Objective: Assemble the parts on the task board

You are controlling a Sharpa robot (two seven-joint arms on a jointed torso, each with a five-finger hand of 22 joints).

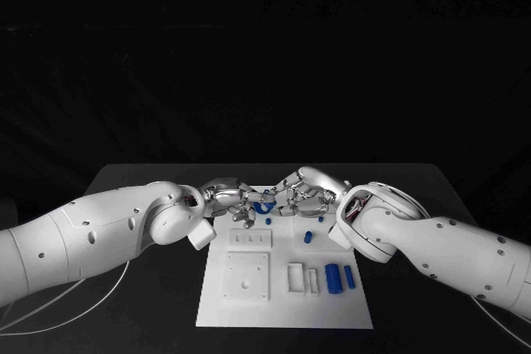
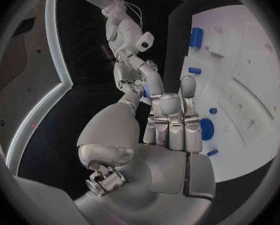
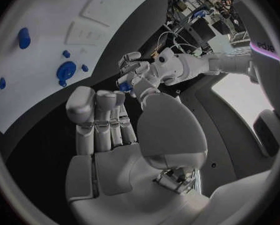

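Over the far end of the white task board (image 1: 282, 312) my left hand (image 1: 229, 200) and right hand (image 1: 301, 197) meet fingertip to fingertip. A small blue part (image 2: 146, 91) sits between their fingertips; the right wrist view shows the same blue part (image 3: 124, 86) at the left hand's fingers. Both hands seem to pinch it, held above the board. In the left wrist view my left hand (image 2: 171, 120) has its fingers stretched towards the right hand (image 2: 137, 72). A round blue part (image 2: 206, 129) sits in the board below them.
Two blue cylinders (image 1: 332, 279) (image 1: 350, 276) lie near the board's right side, with a smaller blue piece (image 1: 308, 236) further back. White raised blocks (image 1: 248, 276) fill the board's left half. Black table surrounds the board.
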